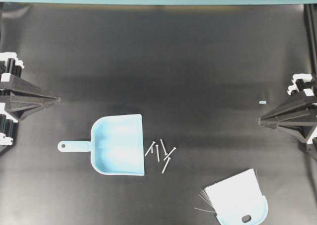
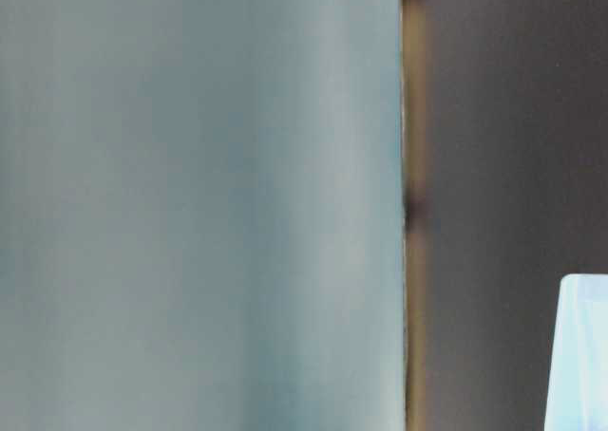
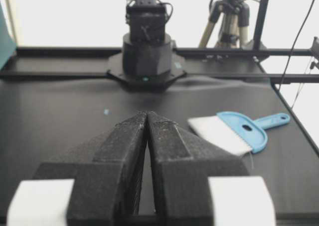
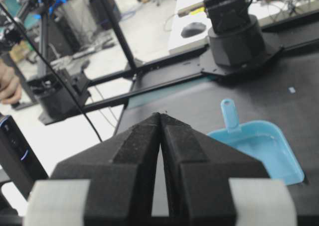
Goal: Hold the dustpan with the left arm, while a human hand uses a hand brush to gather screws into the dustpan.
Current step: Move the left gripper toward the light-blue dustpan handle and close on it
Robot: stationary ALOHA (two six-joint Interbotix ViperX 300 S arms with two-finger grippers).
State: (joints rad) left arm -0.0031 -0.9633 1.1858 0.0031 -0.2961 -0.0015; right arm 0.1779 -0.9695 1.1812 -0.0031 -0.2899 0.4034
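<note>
The dustpan (image 1: 119, 144) lies flat on the black table (image 1: 148, 61), a little left of centre in the overhead view, its open mouth turned to that view's right and its short flat handle (image 1: 74, 145) with the hole pointing left toward the left arm's side. That layout suits the job: the handle is offered to the arm that must grip it, and the mouth faces the screws (image 1: 161, 153), a loose cluster of about five lying just beside the pan's open edge, apart from it. The hand brush (image 1: 239, 197) rests lower right, well apart from the screws, bristles fanned toward the upper left, its blue back close to the bottom edge of the view, presumably within easy reach for a person on that side; no human hand is at the table yet. The left gripper (image 1: 55, 99) hangs at the left edge with its jaws pressed together and nothing between them, near but not touching the dustpan. The right gripper (image 1: 262, 120) sits likewise closed and empty at the right edge. Between the handle and the left gripper the table is bare, so the approach looks unobstructed. A tiny pale blue fleck (image 1: 262, 101) lies near the right gripper.
</note>
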